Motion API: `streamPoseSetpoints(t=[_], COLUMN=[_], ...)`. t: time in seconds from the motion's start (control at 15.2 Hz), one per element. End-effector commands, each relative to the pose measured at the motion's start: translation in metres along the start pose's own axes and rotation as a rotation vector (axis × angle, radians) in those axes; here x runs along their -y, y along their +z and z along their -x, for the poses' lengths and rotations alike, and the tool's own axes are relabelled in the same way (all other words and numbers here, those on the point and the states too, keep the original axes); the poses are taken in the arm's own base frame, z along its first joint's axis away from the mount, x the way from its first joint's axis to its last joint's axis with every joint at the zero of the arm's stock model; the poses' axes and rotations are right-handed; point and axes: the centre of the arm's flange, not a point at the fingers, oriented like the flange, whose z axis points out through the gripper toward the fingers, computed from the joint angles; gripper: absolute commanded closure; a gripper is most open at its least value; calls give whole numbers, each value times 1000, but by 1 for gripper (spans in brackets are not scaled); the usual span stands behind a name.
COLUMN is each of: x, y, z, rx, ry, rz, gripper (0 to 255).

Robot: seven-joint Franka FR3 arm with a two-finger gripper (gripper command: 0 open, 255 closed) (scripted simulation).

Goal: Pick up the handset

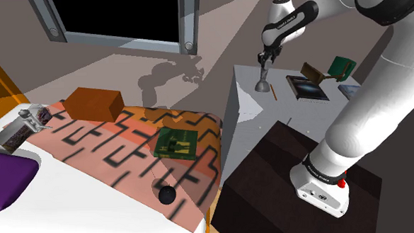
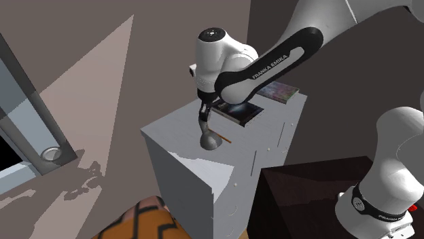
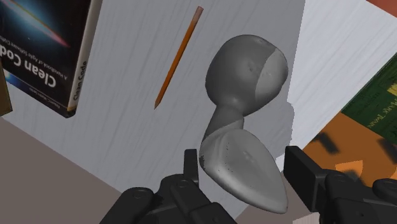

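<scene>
The handset [image 3: 245, 95] is a smooth grey piece with two rounded ends joined by a narrow neck. My gripper [image 3: 245, 167] is shut on its nearer end, one black finger against each side. The handset [image 1: 263, 80] hangs nearly upright from the gripper [image 1: 265, 63], its lower end at or just above the white cabinet top [image 1: 249, 107]; I cannot tell whether it touches. From the second exterior view the handset [image 2: 212, 139] sits under the gripper [image 2: 204, 117] near the cabinet's front corner [image 2: 183, 146].
An orange pencil [image 3: 179, 57] lies beside the handset, and a dark "Clean Code" book [image 3: 44, 51] lies beyond it. More books [image 1: 307, 87] rest further back on the cabinet. Beside it is a bed with a brown box [image 1: 93, 103], green book [image 1: 175, 143] and black ball [image 1: 166, 195].
</scene>
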Motion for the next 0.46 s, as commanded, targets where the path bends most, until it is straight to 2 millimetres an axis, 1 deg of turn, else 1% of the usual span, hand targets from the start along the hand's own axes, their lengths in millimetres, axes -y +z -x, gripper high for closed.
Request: streamPoseSetpoints(t=[0.0, 0.26, 0.4], x=[-2, -9, -9], y=[-10, -30, -31], z=[-1, -4, -4], rx=[0, 0, 0], ry=[0, 0, 0], rz=[0, 0, 0], gripper=[255, 255, 255])
